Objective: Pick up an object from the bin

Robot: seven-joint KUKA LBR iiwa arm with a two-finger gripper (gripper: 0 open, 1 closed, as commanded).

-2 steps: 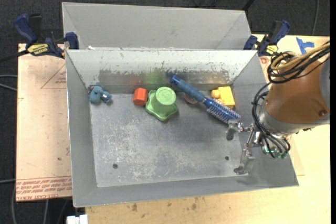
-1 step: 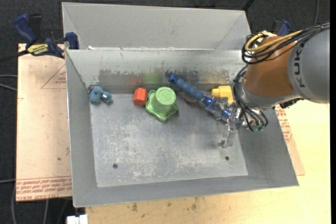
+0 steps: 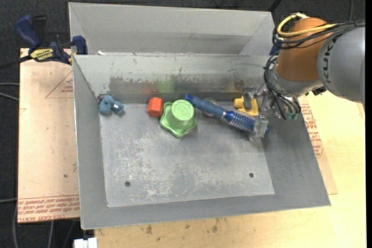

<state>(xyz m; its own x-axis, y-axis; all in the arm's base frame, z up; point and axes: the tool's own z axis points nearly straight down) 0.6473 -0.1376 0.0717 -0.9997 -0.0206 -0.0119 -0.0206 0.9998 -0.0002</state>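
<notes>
Grey sheet metal of the bin [image 3: 203, 209] forms the near wall at the bottom of the camera view, sloping down to a scuffed flat floor. All the loose things lie in a row along the far edge of that floor, under the back wall.

At the row's left end sits a small blue figure [image 3: 108, 105], well apart from the others. Near the middle is an orange block [image 3: 154, 106], and just beside it on the right a green cup [image 3: 178, 118], a round top on a wider, lobed base. From behind the cup a blue brush [image 3: 221, 113] runs slantwise toward the right, its handle near the cup and its bristled head at the right end.

The arm [image 3: 349, 64] enters from the right, with an orange cover [image 3: 299, 49] and looped cables at its wrist. The gripper [image 3: 259, 128] is low in the bin at the floor's right side, right against the bristled head of the blue brush; whether it touches the brush cannot be made out. A yellow piece [image 3: 243, 103] lies just behind the brush head, close to the gripper's left side. Whether the gripper is open or closed, or has hold of anything, cannot be told from this angle.
</notes>
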